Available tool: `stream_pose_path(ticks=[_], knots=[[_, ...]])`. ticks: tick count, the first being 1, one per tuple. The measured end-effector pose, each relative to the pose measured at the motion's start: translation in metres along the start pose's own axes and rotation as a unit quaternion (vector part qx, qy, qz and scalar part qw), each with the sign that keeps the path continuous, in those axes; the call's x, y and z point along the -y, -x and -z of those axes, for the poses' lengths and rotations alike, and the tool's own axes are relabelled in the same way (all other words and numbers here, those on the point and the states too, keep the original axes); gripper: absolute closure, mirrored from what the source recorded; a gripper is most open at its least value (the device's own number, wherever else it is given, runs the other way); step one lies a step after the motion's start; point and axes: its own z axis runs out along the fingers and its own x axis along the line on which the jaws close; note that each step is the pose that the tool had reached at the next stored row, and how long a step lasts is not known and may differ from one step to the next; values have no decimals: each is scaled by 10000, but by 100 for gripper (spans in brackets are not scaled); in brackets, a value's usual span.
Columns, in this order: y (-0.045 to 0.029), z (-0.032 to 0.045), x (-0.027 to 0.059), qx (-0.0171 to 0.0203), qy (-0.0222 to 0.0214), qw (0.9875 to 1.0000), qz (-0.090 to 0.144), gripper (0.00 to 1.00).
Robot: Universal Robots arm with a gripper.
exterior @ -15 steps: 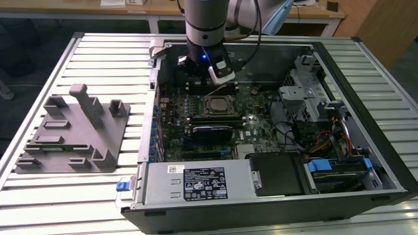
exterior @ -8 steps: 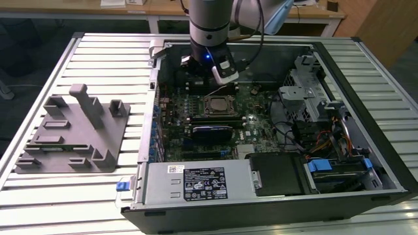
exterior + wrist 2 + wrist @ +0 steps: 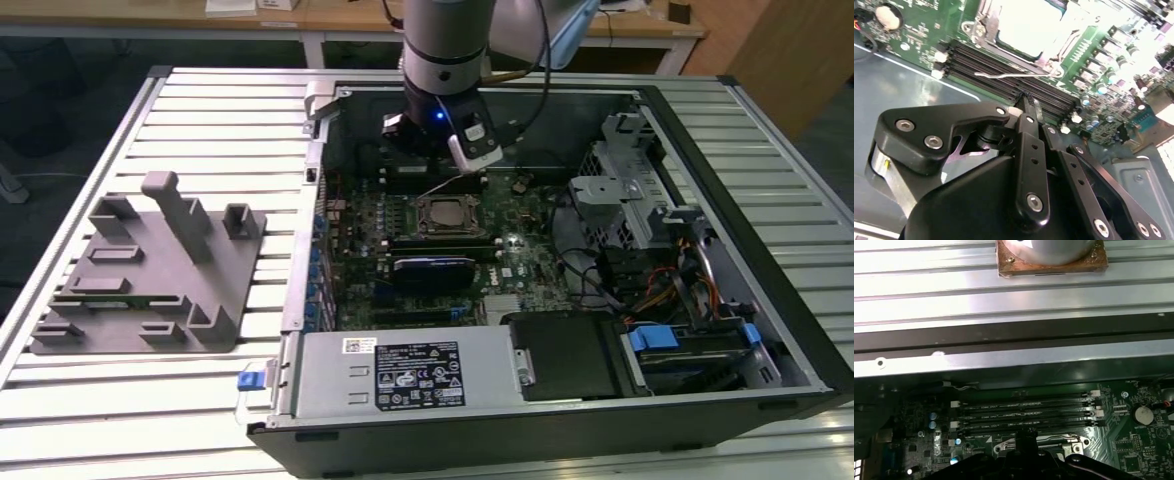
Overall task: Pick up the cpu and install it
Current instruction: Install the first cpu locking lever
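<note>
The cpu is lying flat, metal top up, inside the socket around the middle of the motherboard. In the second wrist view it's the washed-out bright square. It looks to me like it's already sitting in place, not waiting off to the side.

It's square, so there's no real long axis. Its edges run parallel with the board's edges and with the RAM slots.

The thin wire lever slants up from a corner of the socket and out over the RAM slots. It seems to stand a bit proud of the frame, so I'd guess it isn't latched, but I can't swear to it.

The gripper hangs over the board's far edge in the exterior view, close to the case's back wall. The RAM slots sit between its tip and the socket. So from the gripper, the cpu lies across the slots, toward the power supply end of the case. It's near, but the gripper isn't directly over it.

The fingers look pinched together with nothing between them, so they're clenched and empty, and not touching the chip or the lever.
</note>
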Motion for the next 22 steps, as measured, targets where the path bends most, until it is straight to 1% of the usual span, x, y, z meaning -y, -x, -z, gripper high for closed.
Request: stream_pose_path(ticks=[2,3,8,15,22], knots=[[30,0,-2,0,0,10000,0,89],[31,0,-2,0,0,10000,0,89],[33,-7,-2,2,0,10000,-6,89],[34,-59,13,36,0,10000,-78,89],[35,-60,13,37,0,10000,-80,89]])
